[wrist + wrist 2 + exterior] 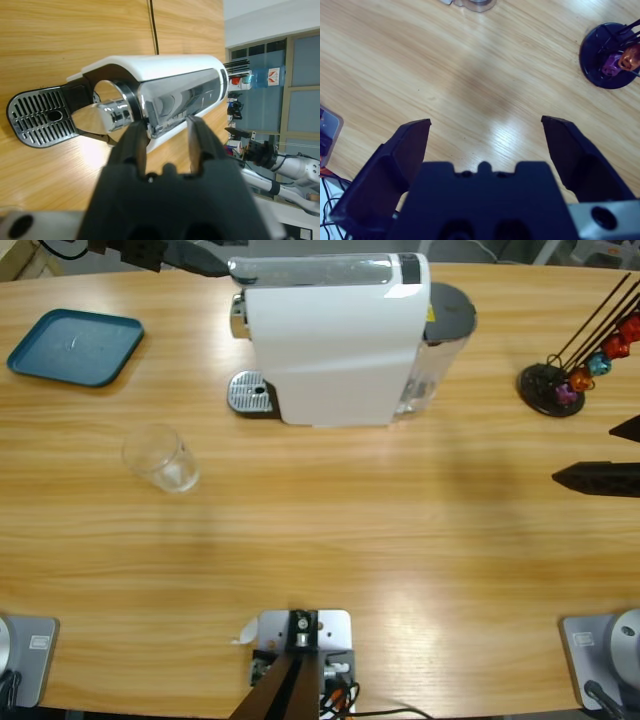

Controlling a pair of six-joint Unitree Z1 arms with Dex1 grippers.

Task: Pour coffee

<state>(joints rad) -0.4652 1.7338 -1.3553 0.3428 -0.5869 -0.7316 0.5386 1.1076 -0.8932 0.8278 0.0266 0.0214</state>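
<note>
High view shows our machine [335, 340] upright at the table's [330, 540] far middle, its drip grate [250, 393] bare, and a glass [161, 459] apart to its left; whether it holds coffee we cannot tell. Our left gripper [165, 132] faces the spout [112, 111], jaws parted on nothing. Our right gripper [485, 127] hangs spread wide over bare wood near the capsule stand [610, 55].

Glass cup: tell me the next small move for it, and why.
Probably bring an open gripper down to the glass cup and carry it onto the drip tray. The cup stands empty on the table, left of the coffee machine, with nothing under the spout.
</note>
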